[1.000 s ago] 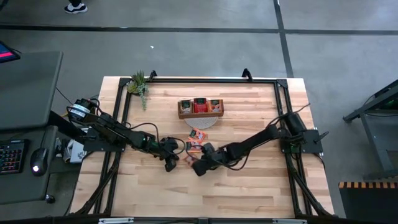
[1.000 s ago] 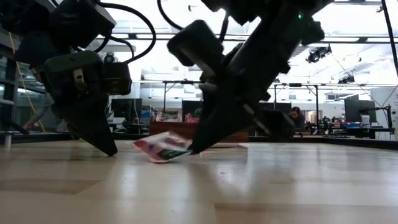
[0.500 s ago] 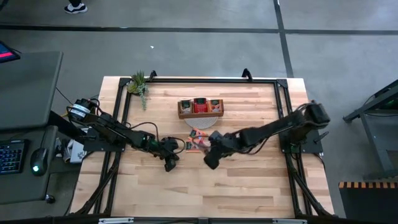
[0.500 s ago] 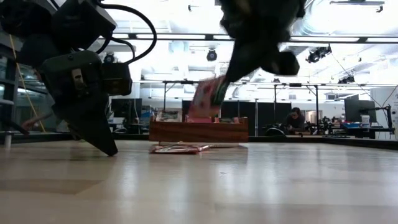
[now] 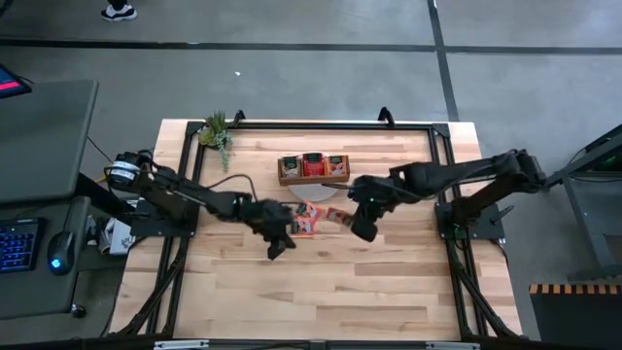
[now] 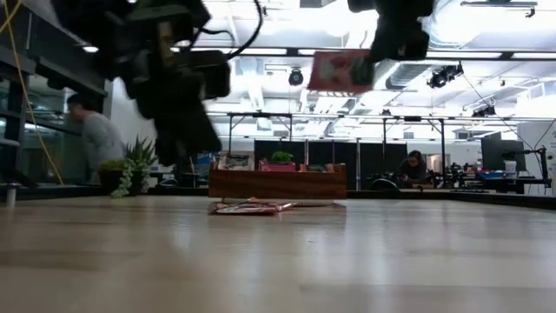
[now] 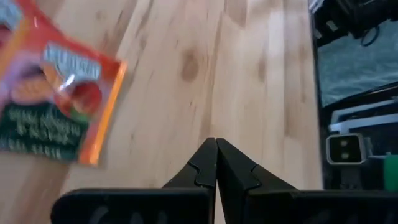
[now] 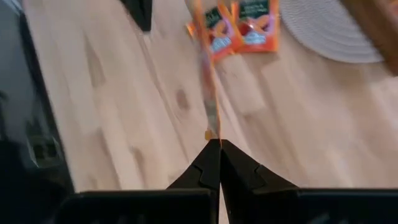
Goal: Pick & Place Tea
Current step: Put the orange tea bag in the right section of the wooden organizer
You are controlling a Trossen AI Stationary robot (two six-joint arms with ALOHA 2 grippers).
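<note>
A red-orange tea sachet (image 6: 340,69) is up in the air in my right gripper (image 8: 214,142), which is shut on it high over the table's middle (image 5: 348,220). Two more orange sachets (image 5: 305,220) lie flat on the wood beside the round pale mat (image 5: 317,192); the low view shows them (image 6: 248,207) in front of the tray. My left gripper (image 7: 216,144) is shut and holds nothing. It hovers above the table just near of those sachets (image 5: 277,247), one of which (image 7: 53,99) shows in its wrist view. My right gripper pinches the sachet by one edge (image 8: 212,132) between its two fingers. The sachet shows edge-on in the right wrist view and sticks out ahead of the fingertips. It is lifted clear of the table, its printed face (image 6: 340,69) turned toward the near side.
The brown wooden three-compartment tray (image 5: 313,179), with sachets in it, stands at the table's far middle. A small potted plant (image 5: 216,131) sits at the far left corner. A black frame (image 5: 437,156) runs round the table. People (image 6: 87,139) show in the room behind.
My right gripper has taken one sachet off the table and carried it up, toward the table's right and far side, nearer the tray. The sachet went from lying tilted on the wood to hanging clear. My left gripper rose off the table and shifted right.
</note>
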